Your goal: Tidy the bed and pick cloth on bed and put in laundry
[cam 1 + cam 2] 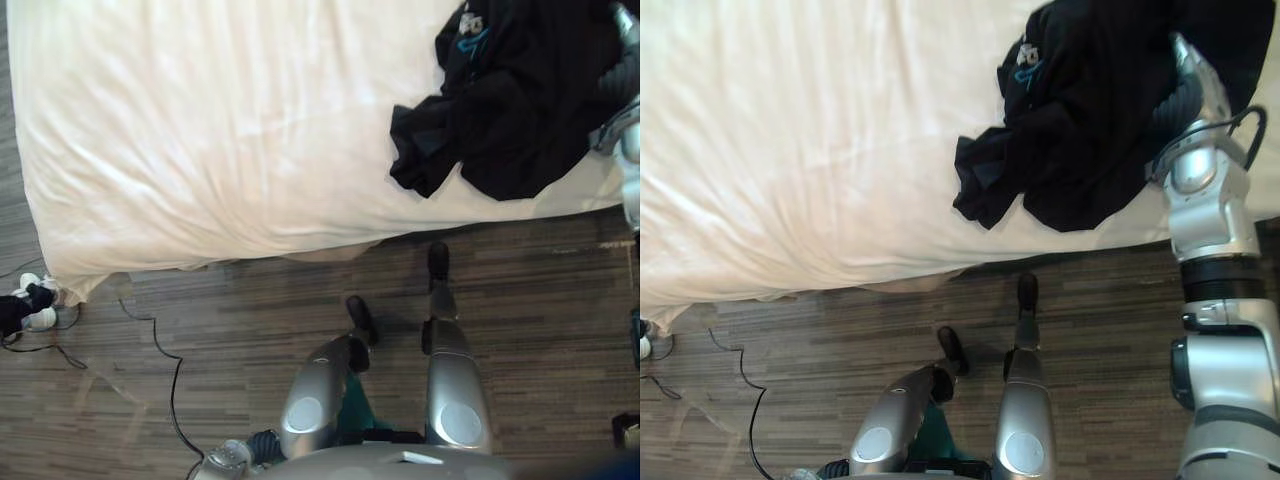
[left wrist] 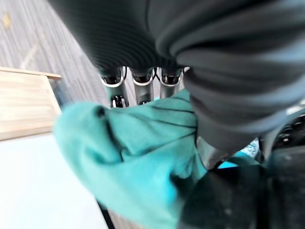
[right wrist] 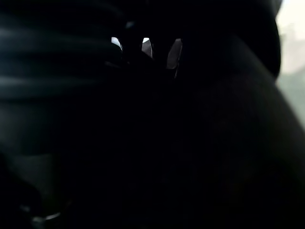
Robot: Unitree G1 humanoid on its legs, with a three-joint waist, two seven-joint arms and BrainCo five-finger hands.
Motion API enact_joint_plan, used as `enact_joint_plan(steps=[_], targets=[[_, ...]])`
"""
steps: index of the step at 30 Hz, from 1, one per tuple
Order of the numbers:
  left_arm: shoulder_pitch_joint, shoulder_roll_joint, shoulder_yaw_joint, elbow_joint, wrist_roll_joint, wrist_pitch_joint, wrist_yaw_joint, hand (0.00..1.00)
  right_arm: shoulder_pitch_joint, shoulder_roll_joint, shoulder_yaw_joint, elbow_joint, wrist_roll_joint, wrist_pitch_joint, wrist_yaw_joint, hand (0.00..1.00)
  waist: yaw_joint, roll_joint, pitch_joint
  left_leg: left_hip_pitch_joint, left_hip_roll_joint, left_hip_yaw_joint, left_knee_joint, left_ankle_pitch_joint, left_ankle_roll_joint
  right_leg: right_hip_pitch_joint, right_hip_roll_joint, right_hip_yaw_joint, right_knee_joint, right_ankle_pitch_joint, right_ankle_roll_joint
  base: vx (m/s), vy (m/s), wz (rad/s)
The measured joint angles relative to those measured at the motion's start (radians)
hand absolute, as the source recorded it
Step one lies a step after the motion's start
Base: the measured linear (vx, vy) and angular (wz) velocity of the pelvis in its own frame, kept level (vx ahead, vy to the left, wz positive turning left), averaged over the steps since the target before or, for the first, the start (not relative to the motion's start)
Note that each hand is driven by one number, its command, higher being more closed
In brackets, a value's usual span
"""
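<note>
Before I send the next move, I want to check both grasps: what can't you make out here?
- The right hand is buried in the black clothes. The right wrist view is nearly all dark, so its grip is unreadable.
- The left hand is closed around the bunched teal cloth in the left wrist view, but how firm its grip is stays unclear.
- The black clothes are cut off by the top edge of both eye views, so the pile's extent is unknown.

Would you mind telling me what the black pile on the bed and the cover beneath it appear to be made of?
Black pile: soft matte fabric, probably knit clothing; it slumps in limp folds. Cover: off-white woven cloth, likely cotton, faintly lustrous with shallow creases, padded beneath by its look.
</note>
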Motion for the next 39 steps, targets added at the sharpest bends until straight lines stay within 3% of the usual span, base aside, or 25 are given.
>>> enact_joint_plan(steps=[4,9,13,16,18,20,23,27,31,34,39], targets=[[0.000,0.001,-0.007,0.002,0.002,-0.011,0.006,1.00,-0.017,-0.010,0.010,0.029,-0.021,-0.002,0.027,1.00,0.000,0.005,0.001,-0.019,0.001,-0.004,0.017,-0.005,0.005,-0.002,-0.003,0.000,0.000,0.003,-0.005,-0.01,-0.013,0.03],[0.000,0.006,-0.017,0.010,0.008,-0.060,0.022,1.00,-0.050,-0.020,0.010,0.084,-0.019,-0.008,0.040,1.00,0.006,0.009,-0.001,-0.024,0.003,-0.010,0.022,-0.002,0.003,-0.002,-0.004,-0.005,0.000,0.000,-0.020,0.00,-0.019,0.04],[0.000,0.008,-0.024,0.025,0.006,-0.101,0.031,1.00,-0.049,-0.010,-0.018,0.138,0.066,-0.028,0.040,1.00,0.010,0.016,-0.007,-0.002,0.012,-0.015,0.022,-0.001,0.001,0.018,-0.001,-0.018,0.000,0.000,-0.020,0.05,-0.018,0.02],[0.000,-0.004,-0.014,0.045,-0.024,-0.179,0.080,1.00,0.056,0.042,-0.127,0.158,0.264,-0.054,0.037,1.00,0.021,0.007,-0.017,0.051,0.024,-0.022,0.008,-0.003,-0.007,0.070,0.009,-0.028,0.000,-0.017,-0.021,0.07,-0.015,0.01],[0.013,-0.015,0.015,0.068,-0.099,-0.241,0.125,1.00,0.175,0.147,-0.227,0.175,0.583,-0.091,0.037,1.00,0.028,-0.024,-0.064,0.085,0.037,-0.022,-0.007,-0.007,-0.020,0.097,0.027,-0.029,0.000,-0.030,-0.023,0.11,-0.018,-0.06],[0.021,-0.030,0.049,0.098,-0.132,-0.270,0.162,1.00,0.286,0.274,-0.283,0.179,0.750,-0.130,0.041,1.00,0.029,-0.053,-0.114,0.126,0.048,-0.012,-0.032,-0.007,-0.031,0.121,0.045,-0.027,0.000,-0.042,-0.019,0.13,-0.018,-0.21],[0.057,-0.044,0.116,0.127,-0.132,-0.303,0.204,1.00,0.465,0.455,-0.338,0.173,0.870,-0.214,0.064,1.00,0.028,-0.078,-0.183,0.208,0.068,0.010,-0.076,-0.006,-0.047,0.172,0.073,-0.020,-0.001,-0.064,-0.022,0.17,-0.025,-0.24],[0.091,-0.079,0.187,0.133,-0.131,-0.309,0.213,1.00,0.650,0.604,-0.378,0.221,0.886,-0.274,0.105,1.00,0.039,-0.085,-0.251,0.282,0.076,0.033,-0.115,-0.010,-0.056,0.222,0.085,-0.017,-0.002,-0.085,-0.021,0.09,-0.003,-0.16],[0.094,-0.110,0.238,0.146,-0.131,-0.307,0.216,1.00,0.789,0.712,-0.386,0.334,0.862,-0.272,0.122,1.00,0.058,-0.088,-0.278,0.352,0.078,0.046,-0.147,-0.011,-0.059,0.278,0.088,-0.018,-0.008,-0.101,-0.014,0.05,0.014,-0.01],[0.094,-0.112,0.245,0.175,-0.134,-0.300,0.222,1.00,0.877,0.783,-0.386,0.377,0.830,-0.268,0.123,1.00,0.063,-0.097,-0.336,0.378,0.077,0.055,-0.166,-0.014,-0.063,0.291,0.088,-0.017,-0.008,-0.109,-0.011,0.03,0.006,-0.03],[0.064,-0.111,0.254,0.175,-0.131,-0.278,0.247,1.00,0.919,0.810,-0.398,0.400,0.826,-0.246,0.121,1.00,0.082,-0.121,-0.368,0.422,0.078,0.085,-0.183,-0.017,-0.068,0.315,0.100,0.005,-0.008,-0.114,-0.007,0.02,-0.009,-0.16]])
